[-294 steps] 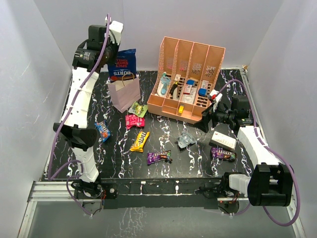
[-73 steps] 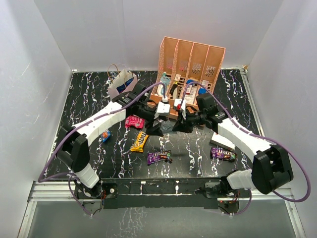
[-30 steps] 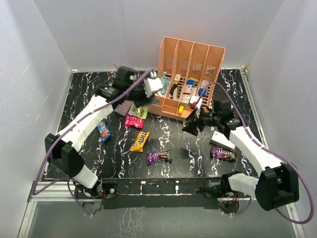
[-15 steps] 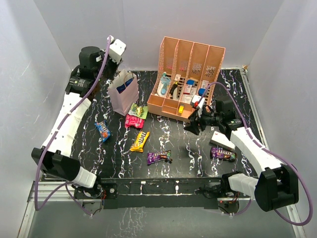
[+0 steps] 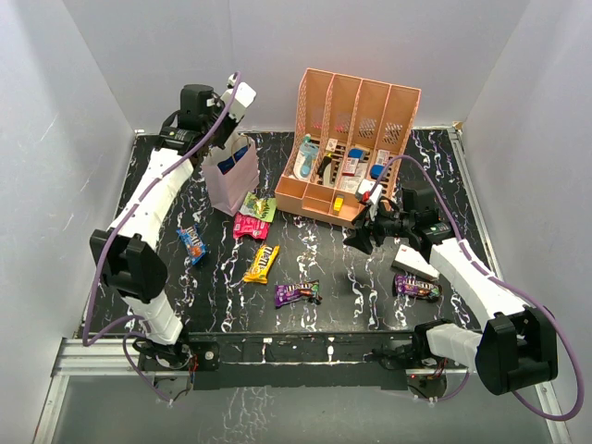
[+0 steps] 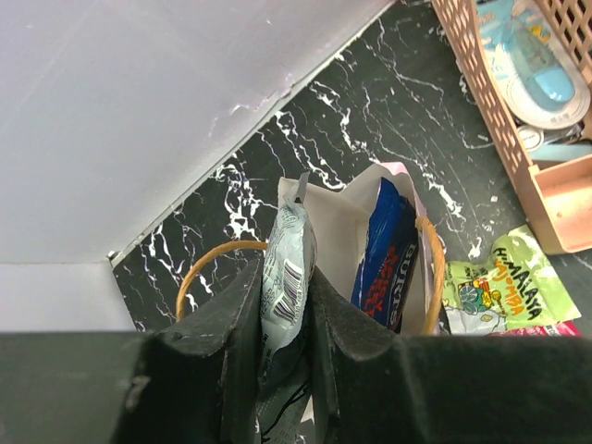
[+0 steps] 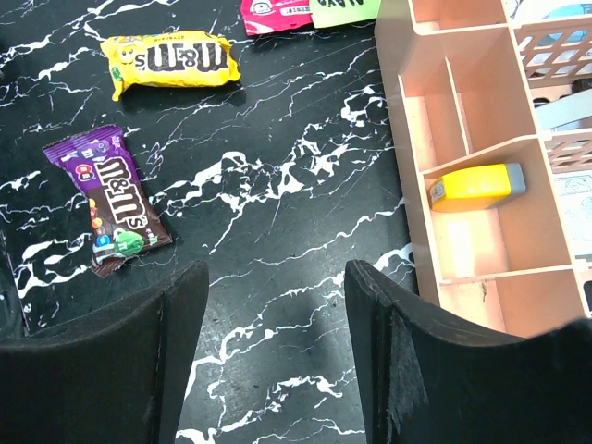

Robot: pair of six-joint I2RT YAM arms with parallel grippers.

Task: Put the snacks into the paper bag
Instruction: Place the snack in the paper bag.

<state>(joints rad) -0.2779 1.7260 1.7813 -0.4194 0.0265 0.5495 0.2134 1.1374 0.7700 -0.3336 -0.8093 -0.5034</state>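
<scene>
Left gripper (image 6: 285, 294): both fingers are clamped flat against the clear-silver packet (image 6: 289, 242). It stands on edge in the gap, and its barcoded end sticks out past the tips toward 12 o'clock. Just beyond it gapes the mouth of the paper bag (image 6: 342, 217), with the packet over the 9 o'clock side of that mouth. I cannot tell how far it reaches inside. The blue crisp bag (image 6: 384, 254) stands upright in the bag, at 3 o'clock of my held packet. The green packet (image 6: 495, 282) lies outside, at the bag's 4 o'clock.

Right gripper (image 7: 273, 305): fingers are spread wide with only bare table (image 7: 277, 185) between them. The yellow packet (image 7: 171, 60) lies at 11 o'clock and a purple wrapper (image 7: 111, 199) at 10 o'clock, both flat and clear of the fingers. The peach rack (image 7: 435, 139) is at 2 o'clock.

Overhead, the bag stands at the table's 11 o'clock. The pink packet (image 5: 250, 225), small blue packet (image 5: 192, 243) and second purple wrapper (image 5: 416, 287) lie outside it.
</scene>
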